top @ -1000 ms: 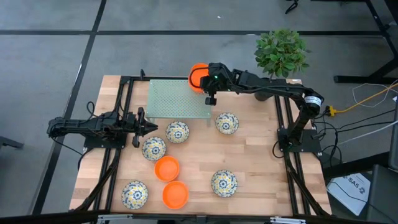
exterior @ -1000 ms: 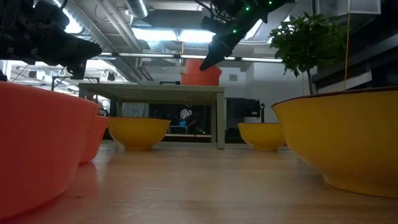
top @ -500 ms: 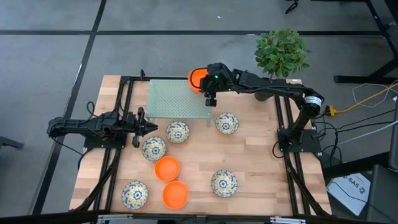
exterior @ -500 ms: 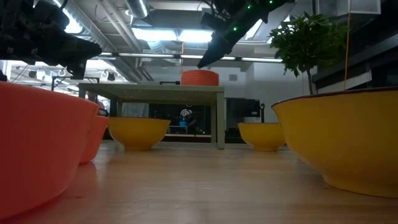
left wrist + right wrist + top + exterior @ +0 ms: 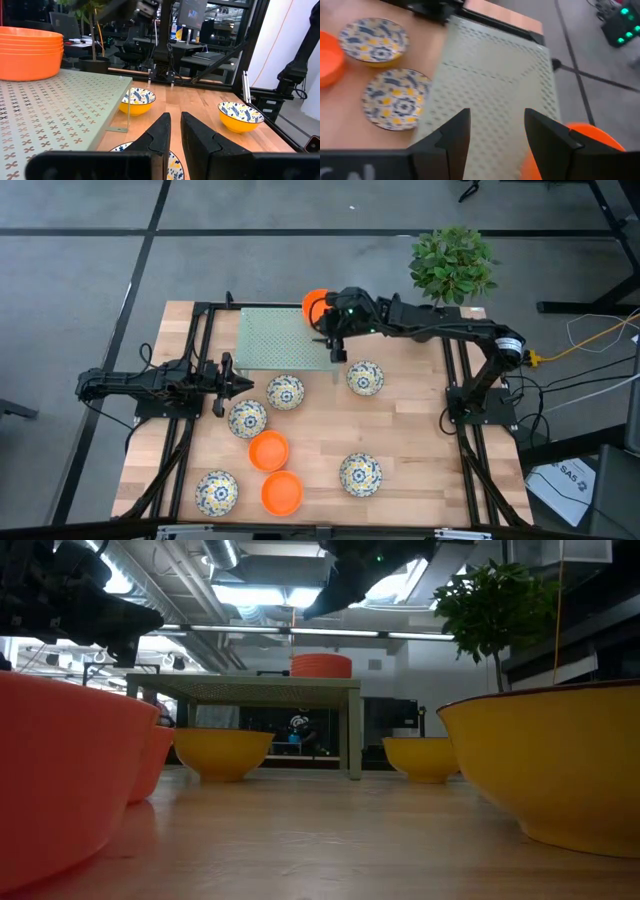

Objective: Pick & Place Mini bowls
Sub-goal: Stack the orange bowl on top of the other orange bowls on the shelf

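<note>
Your right gripper (image 5: 336, 340) hangs released, jaws apart and empty, just right of the stack of plain bright orange plastic mini bowls (image 5: 314, 306), which sits on the far right corner of the pale green perforated metal shelf (image 5: 285, 338) at the far side of the light wooden table (image 5: 410, 430). In the low view the stack (image 5: 321, 665) rests on the shelf top (image 5: 250, 686) with the gripper raised clear above it. Your left gripper (image 5: 226, 384) waits at the table's left, fingers (image 5: 160, 137) nearly together and holding nothing, pointing at the nearest white floral-patterned bowl (image 5: 248, 418). Another floral bowl (image 5: 285, 392) lies just right of that gripper, one (image 5: 365, 378) lies under your right arm, and two lie nearer you at left (image 5: 216, 490) and right (image 5: 360, 473). Two single orange bowls (image 5: 268, 451) (image 5: 282, 492) lie between these. A green leafy potted plant (image 5: 453, 263) stands at the far right corner.
</note>
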Robot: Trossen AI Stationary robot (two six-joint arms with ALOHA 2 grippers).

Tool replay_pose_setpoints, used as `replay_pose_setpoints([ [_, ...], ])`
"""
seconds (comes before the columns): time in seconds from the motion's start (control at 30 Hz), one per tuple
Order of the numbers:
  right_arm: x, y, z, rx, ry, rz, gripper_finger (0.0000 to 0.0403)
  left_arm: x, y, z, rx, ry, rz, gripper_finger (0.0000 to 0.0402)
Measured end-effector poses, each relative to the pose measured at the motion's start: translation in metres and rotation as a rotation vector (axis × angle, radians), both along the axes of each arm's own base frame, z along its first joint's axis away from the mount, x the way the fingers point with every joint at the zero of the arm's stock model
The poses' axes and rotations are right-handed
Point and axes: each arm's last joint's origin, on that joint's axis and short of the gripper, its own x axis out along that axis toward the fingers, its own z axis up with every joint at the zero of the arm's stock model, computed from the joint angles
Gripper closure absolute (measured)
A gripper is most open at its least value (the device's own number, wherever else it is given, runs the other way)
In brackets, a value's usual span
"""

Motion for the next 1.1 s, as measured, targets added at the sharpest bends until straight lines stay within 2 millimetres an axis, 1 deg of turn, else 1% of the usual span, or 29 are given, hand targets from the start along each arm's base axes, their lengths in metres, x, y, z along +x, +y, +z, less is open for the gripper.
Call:
replay_pose_setpoints([
  [0.13, 0.006, 0.025, 0.0, 0.0, 0.001, 0.068, 0.0218, 0.0, 0.0, 0.0, 0.0, 0.0, 0.0, 0.0363],
  [0.3, 0.011, 0.062, 0.0, 0.0, 0.002, 0.168, 0.0218, 0.0, 0.0, 0.0, 0.0, 0.0, 0.0, 0.0363],
  [0.67, 0.016, 0.141, -0.004, 0.028, -0.001, 0.362, 0.0218, 0.0, 0.0, 0.0, 0.0, 0.0, 0.001, 0.0363],
  [0.9, 0.019, 0.187, -0.017, 0.064, 0.019, 0.456, 0.0218, 0.0, 0.0, 0.0, 0.0, 0.0, 0.001, 0.0363],
  [1.1, 0.022, 0.225, -0.036, 0.063, 0.053, 0.545, 0.0218, 0.0, 0.0, 0.0, 0.0, 0.001, 0.0, 0.0363],
])
